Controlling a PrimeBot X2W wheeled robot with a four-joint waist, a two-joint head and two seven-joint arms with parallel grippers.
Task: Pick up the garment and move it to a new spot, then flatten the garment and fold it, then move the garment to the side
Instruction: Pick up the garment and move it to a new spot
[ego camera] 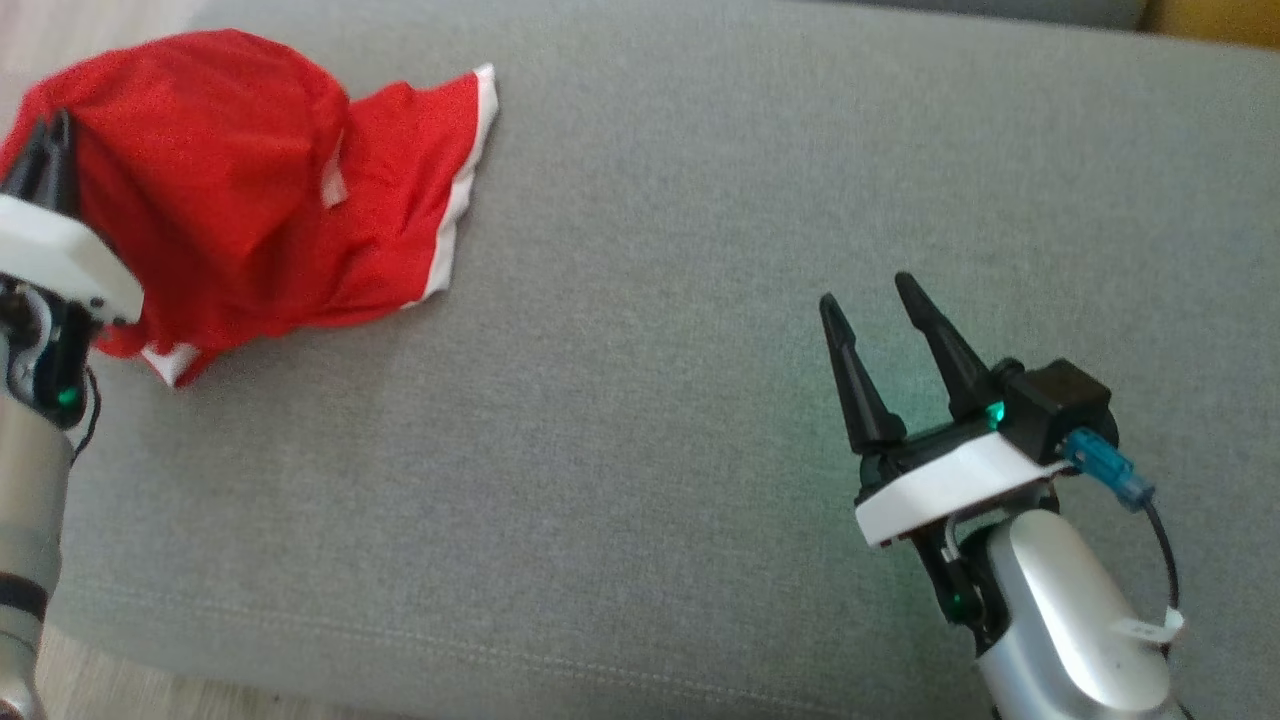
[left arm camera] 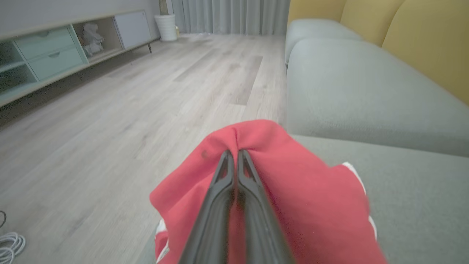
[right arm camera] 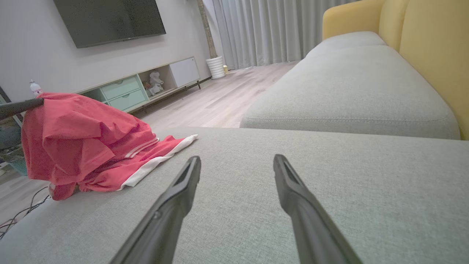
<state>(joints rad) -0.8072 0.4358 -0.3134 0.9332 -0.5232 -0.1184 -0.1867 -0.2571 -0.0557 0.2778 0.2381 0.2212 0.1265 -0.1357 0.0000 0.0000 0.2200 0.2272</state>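
The garment (ego camera: 240, 190) is red with white trim, bunched at the far left of the grey sofa seat (ego camera: 680, 300). My left gripper (left arm camera: 234, 152) is shut on a pinched fold of the garment (left arm camera: 293, 190), lifting its top while the hem trails on the cushion. In the head view the left gripper (ego camera: 50, 140) sits at the left edge, its fingers half buried in the cloth. From the right wrist view the raised garment (right arm camera: 80, 139) hangs from the left fingers (right arm camera: 22, 105). My right gripper (ego camera: 880, 300) hovers open over the seat's right half, nothing between its fingers (right arm camera: 183, 183).
A second grey cushion (right arm camera: 348, 84) and yellow backrests (right arm camera: 432, 44) lie beyond the seat. Wooden floor (left arm camera: 128, 110) drops off past the seat's left edge, with a low TV cabinet (right arm camera: 146, 88), a white basket (right arm camera: 216, 67) and cables (left arm camera: 9, 245) on the floor.
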